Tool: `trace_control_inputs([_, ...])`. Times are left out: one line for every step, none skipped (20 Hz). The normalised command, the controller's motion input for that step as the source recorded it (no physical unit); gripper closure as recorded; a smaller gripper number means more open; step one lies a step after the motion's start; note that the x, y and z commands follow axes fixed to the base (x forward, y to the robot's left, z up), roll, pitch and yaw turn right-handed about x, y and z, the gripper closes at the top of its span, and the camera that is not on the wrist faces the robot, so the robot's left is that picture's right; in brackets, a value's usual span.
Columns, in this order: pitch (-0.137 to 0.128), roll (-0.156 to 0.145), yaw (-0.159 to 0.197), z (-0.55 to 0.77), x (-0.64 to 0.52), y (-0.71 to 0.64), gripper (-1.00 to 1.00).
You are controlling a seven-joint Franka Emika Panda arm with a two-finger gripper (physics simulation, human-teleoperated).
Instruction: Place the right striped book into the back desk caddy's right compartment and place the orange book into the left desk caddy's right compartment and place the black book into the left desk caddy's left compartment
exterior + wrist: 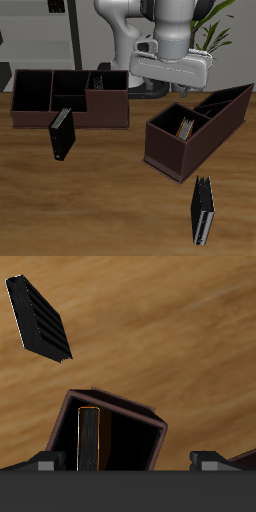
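Observation:
My gripper (pixel 178 90) (pixel 128 461) hangs open and empty above the left desk caddy (pixel 215 133), its fingers (pixel 45 461) wide apart. The orange book (pixel 185 128) (pixel 90 436) stands upright inside one compartment of that caddy (pixel 150 421), right below the gripper. A dark book with striped ridges (pixel 203 210) (pixel 40 318) stands on the table near the front edge. The black book (pixel 62 133) stands in front of the back desk caddy (pixel 30 112). A thin striped book (pixel 97 82) shows in an end compartment of the back caddy.
The robot's white body (pixel 150 30) rises behind the caddies. A green plant (pixel 222 35) stands at the back. Bare wooden tabletop (pixel 110 190) lies between the two standing books.

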Motion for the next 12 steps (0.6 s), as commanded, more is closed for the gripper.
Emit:
trace_control_inputs([-0.07, 0.001, 0.067, 0.46, -0.09, -0.69, -1.0])
trace_control_inputs([-0.017, 0.025, 0.099, 0.39, 0.01, -0.77, -1.0])
trace_control_inputs([-0.04, -0.161, 0.08, 0.42, 0.07, -1.2, -1.0])
trace_control_inputs([0.108, 0.073, -0.033, 0.13, 0.08, -0.49, -1.0])
trace_control_inputs([-0.043, -0.089, 0.094, 0.42, 0.01, -1.17, -1.0])
trace_control_inputs([0.005, -0.065, 0.074, 0.26, 0.03, -0.91, -1.0])
trace_control_inputs([-0.054, -0.141, 0.115, 0.55, -0.18, -1.71, -1.0])
trace_control_inputs([-0.093, -0.058, 0.104, 0.29, -0.25, -1.18, -1.0])
trace_control_inputs([0.0, 0.0, 0.0, -0.01, -0.01, 0.08, -1.0])
trace_control_inputs([0.106, -0.013, 0.159, -0.04, -0.56, -1.58, -1.0])
trace_control_inputs([0.059, 0.062, 0.13, -0.15, -0.64, -0.75, -1.0])
trace_control_inputs([-0.2, 0.182, 0.534, 0.07, -0.98, -1.29, -1.0])
